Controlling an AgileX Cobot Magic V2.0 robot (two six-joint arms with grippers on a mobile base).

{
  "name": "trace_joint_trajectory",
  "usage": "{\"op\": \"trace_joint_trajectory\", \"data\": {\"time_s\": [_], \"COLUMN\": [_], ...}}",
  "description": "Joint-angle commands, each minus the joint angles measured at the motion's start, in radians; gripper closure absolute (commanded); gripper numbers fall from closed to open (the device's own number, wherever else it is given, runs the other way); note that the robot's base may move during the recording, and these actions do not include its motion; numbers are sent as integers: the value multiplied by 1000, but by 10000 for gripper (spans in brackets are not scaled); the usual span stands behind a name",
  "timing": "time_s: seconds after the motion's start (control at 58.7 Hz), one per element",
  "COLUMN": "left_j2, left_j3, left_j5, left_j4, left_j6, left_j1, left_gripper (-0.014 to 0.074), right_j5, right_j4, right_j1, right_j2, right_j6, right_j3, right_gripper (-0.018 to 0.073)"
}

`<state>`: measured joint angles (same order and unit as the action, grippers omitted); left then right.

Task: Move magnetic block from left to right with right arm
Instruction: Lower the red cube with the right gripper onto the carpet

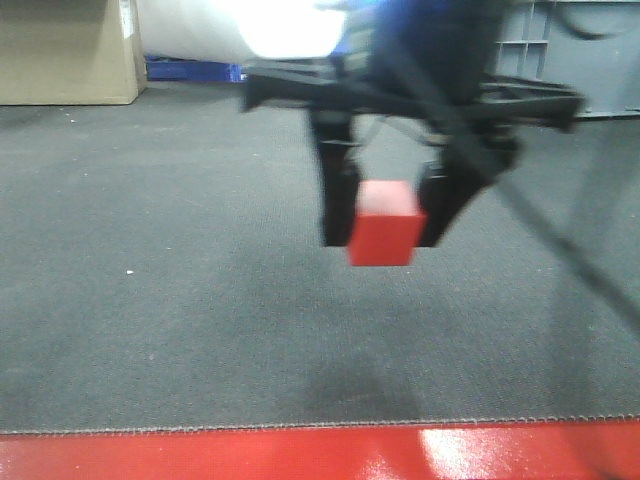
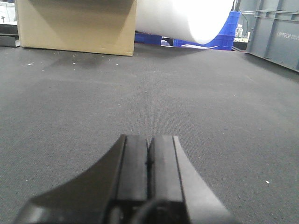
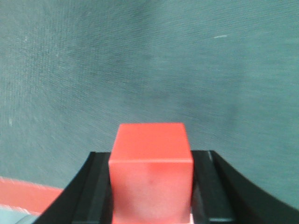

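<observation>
The carry step is judged to be in hand. The red block [image 1: 385, 224] is clamped between the two fingers of the right gripper [image 1: 388, 232] and is held clear above the dark mat [image 1: 150, 300], over the middle of its near part, behind the red strip [image 1: 200, 455] along the near edge. The left gripper [image 2: 148, 158] is seen pressed closed and empty.

Next, travel toward the mat's right side, lowering and release are called for.

The block is a plain cube, matte, sharp-edged and unmarked.
</observation>
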<state>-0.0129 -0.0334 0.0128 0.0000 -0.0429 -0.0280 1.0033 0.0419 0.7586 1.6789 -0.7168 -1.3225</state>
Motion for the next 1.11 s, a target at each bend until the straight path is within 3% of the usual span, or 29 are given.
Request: {"op": "trace_joint_trajectory", "data": {"time_s": [0.0,0.358,0.511,1.09], "left_j2": [-12,-12,-12,-12], "left_j3": [-8,-8,-8,-8], "left_j5": [-88,-88,-88,-88], "left_j4": [0,0,0,0], "left_j6": [-4,-4,-4,-4], "left_j1": [0,0,0,0], "left_gripper": [713,713,713,713], "right_j5": [67,222,223,226], "right_j4": [25,9,-42,-26], "right_j1": [6,6,6,-5], "right_j2": [28,253,272,292], "right_j6": [-39,-93,-93,-93], "right_j3": [-142,-392,-397,-397], "right_gripper": [418,418,418,418]}}
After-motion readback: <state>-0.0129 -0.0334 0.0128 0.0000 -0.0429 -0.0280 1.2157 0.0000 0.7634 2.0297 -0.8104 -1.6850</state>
